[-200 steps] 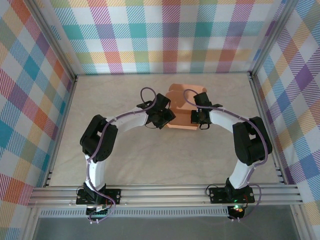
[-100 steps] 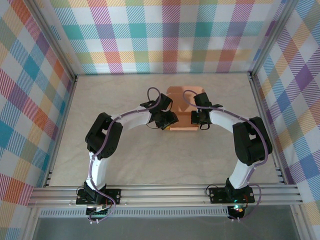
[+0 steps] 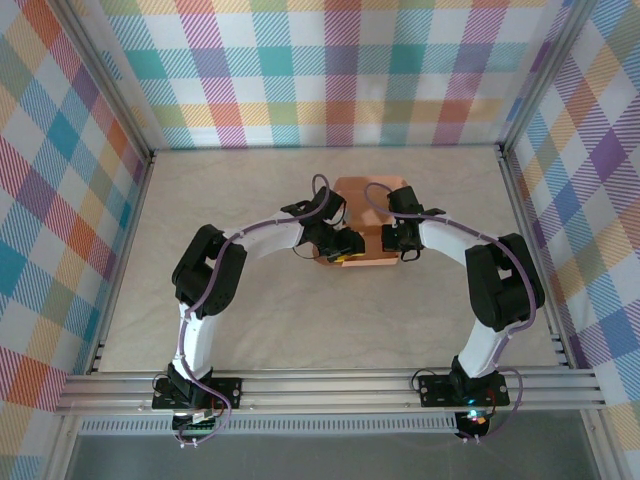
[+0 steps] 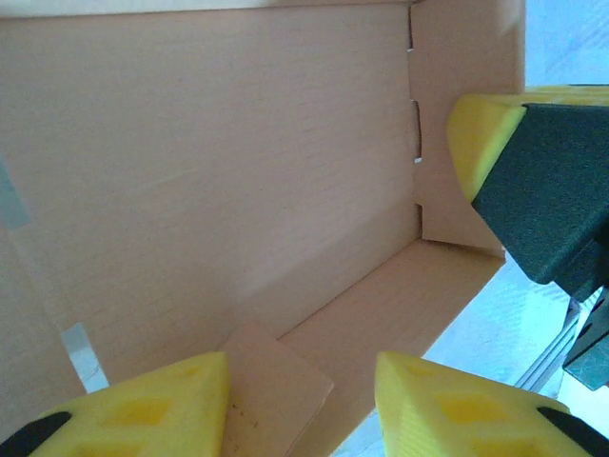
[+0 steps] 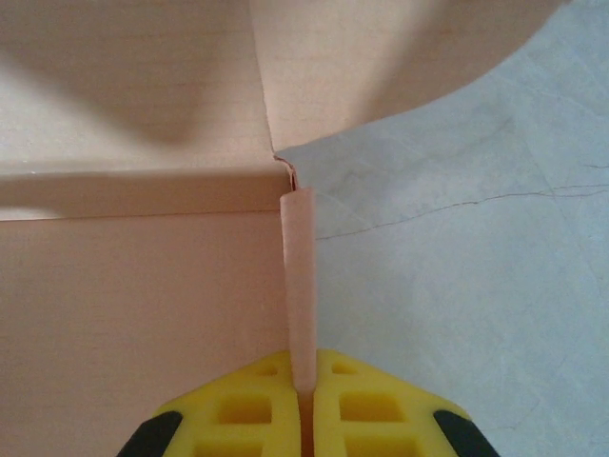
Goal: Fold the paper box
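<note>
Paper box [image 3: 356, 190] on bench [image 5: 457, 238], between both jaw sets. Right jaws clamped on thin upright side wall, likely to anchor box. Left jaws apart, small flap [image 4: 276, 367] between them, inner panel just ahead, probably to tuck flap

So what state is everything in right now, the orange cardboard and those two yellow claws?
paper box: half folded, side walls raised, top not closed.
left gripper: open, with a small flap and the box's edge between its fingers.
right gripper: shut, pinching a thin upright strip of the box.
</note>
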{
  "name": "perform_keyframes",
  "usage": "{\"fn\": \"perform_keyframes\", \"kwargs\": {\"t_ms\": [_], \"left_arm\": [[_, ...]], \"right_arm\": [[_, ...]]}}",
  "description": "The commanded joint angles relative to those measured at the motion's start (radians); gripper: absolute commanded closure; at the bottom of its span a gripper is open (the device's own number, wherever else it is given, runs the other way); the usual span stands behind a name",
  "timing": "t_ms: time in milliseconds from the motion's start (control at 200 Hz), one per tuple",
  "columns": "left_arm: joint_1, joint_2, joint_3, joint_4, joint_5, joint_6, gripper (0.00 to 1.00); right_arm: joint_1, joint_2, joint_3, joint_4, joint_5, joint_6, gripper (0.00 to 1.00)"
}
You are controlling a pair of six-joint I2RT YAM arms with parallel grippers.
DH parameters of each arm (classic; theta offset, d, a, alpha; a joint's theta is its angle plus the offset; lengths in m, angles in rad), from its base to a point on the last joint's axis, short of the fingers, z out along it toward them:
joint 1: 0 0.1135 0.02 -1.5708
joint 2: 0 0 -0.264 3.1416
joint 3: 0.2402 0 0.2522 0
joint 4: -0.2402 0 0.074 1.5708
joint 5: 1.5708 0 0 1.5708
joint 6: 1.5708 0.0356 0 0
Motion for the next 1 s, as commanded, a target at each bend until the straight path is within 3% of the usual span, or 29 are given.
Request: {"fn": "perform_keyframes", "kwargs": {"t_ms": [0, 250, 435, 620, 785, 995], "left_arm": [[-0.008, -0.073, -0.041, 0.021, 0.007, 0.069, 0.52], [-0.008, -0.307, -0.237, 0.238, -0.208, 0.233, 0.24], [-0.008, -0.458, -0.358, 0.313, -0.257, 0.462, 0.07], [-0.008, -0.566, -0.468, 0.398, -0.21, 0.678, 0.12], [-0.028, -0.676, -0.647, 0.595, -0.112, 0.955, 0.35], [-0.039, -0.71, -0.668, 0.556, -0.151, 1.067, 0.38]], "right_arm": [[0.003, -0.019, 0.024, 0.005, -0.04, 0.001, 1.0], [-0.024, -0.054, 0.014, 0.022, -0.172, 0.015, 1.0], [-0.049, -0.055, 0.055, -0.054, -0.346, -0.036, 1.0], [-0.088, -0.078, 0.073, -0.099, -0.481, -0.046, 1.0], [-0.102, -0.107, 0.074, -0.121, -0.52, -0.057, 1.0], [-0.103, -0.125, 0.067, -0.121, -0.534, -0.059, 1.0]]}}
